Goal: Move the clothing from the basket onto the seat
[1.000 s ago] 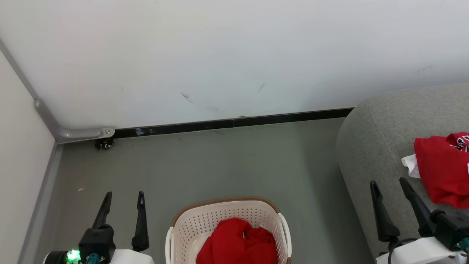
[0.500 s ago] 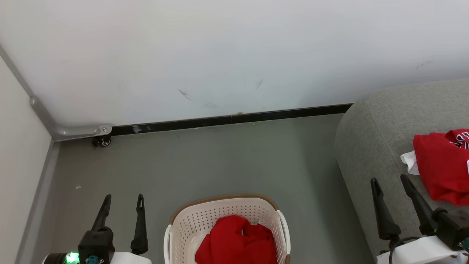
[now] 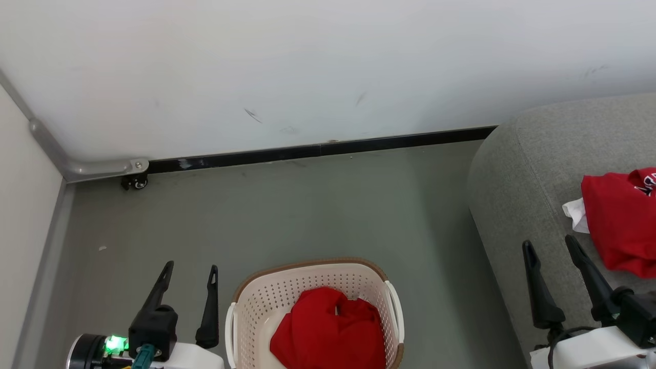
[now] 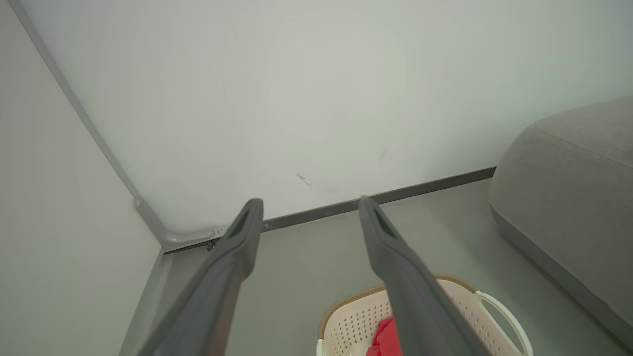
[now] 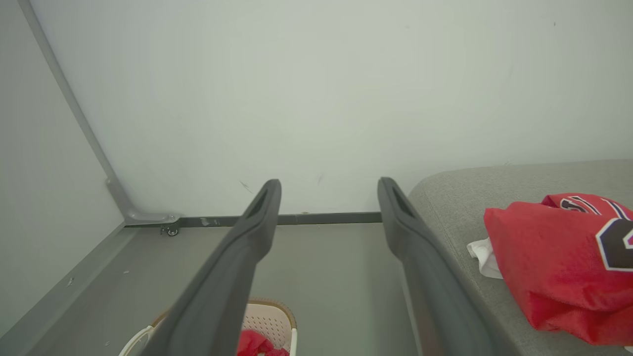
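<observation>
1. Left gripper (image 3: 191, 266): my two fingers are spread wide with nothing between them. The tips point to 12 o'clock in the head view, over bare floor (image 3: 318, 205).
2. Right gripper (image 3: 548, 242): the jaws are equally wide and empty. Its fingers show against the rounded edge of the seat (image 3: 517, 169).
3. Basket (image 3: 307, 265): it stands on the floor between my grippers, at about 4 o'clock from the left one and about 8 o'clock from the right one. It touches neither.
4. Red garment (image 3: 328, 333): it is bunched inside the basket, against the side nearest me. It is clear of both sets of fingers.
5. Red jersey (image 3: 622, 225): it lies on the seat at about 3 o'clock from my right gripper, near but apart. Black-and-white lettering shows in the right wrist view. A white piece (image 3: 575, 216) pokes out at its 9 o'clock edge.
6. The seat is at 3 o'clock from the basket, with a strip of floor between them.
7. Wall (image 3: 307, 61): at 12 o'clock, with a black baseboard (image 3: 359, 147) along its foot. A small caster (image 3: 134, 182) sits in the corner at 11 o'clock.
</observation>
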`<state>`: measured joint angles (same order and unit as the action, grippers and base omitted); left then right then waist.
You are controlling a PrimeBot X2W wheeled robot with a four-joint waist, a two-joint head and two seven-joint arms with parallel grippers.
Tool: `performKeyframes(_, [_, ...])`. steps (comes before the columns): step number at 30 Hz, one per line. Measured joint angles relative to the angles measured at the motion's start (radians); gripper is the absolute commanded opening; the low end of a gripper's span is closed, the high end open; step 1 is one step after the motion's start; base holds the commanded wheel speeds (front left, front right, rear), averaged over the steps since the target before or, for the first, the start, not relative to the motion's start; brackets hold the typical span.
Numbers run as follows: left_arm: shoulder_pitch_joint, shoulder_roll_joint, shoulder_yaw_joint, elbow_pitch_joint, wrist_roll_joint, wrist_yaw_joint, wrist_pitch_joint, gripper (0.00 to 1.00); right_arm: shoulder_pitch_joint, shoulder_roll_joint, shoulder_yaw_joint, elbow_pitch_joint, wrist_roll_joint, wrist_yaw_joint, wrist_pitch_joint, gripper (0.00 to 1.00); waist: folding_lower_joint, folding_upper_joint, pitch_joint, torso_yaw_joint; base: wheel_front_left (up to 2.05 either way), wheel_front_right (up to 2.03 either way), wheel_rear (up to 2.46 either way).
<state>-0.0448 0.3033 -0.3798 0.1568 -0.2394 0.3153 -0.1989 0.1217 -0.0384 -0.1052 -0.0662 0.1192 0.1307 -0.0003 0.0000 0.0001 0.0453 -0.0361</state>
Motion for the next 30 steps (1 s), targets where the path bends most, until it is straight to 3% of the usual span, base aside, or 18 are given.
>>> performKeyframes(7, [-0.079, -0.008, -0.052, 0.041, 0.012, -0.044, 0.042, 1.00, -0.007, 0.000, -0.014, -0.026, -0.007, 0.000, 0.000, 1.00, 0.0000, 0.0000, 0.041, -0.009, 0.00, 0.00, 0.00])
performKeyframes(19, [-0.192, -0.072, -0.153, 0.136, 0.048, -0.115, 0.094, 1.00, -0.037, 0.000, -0.050, -0.062, -0.023, 0.000, 0.000, 1.00, 0.0000, 0.0000, 0.126, -0.033, 0.00, 0.00, 0.00])
performKeyframes(30, [-0.295, -0.117, -0.193, 0.265, 0.068, -0.152, 0.130, 1.00, -0.089, 0.000, -0.050, -0.109, -0.022, 0.000, 0.000, 1.00, 0.0000, 0.0000, 0.233, -0.064, 0.00, 0.00, 0.00])
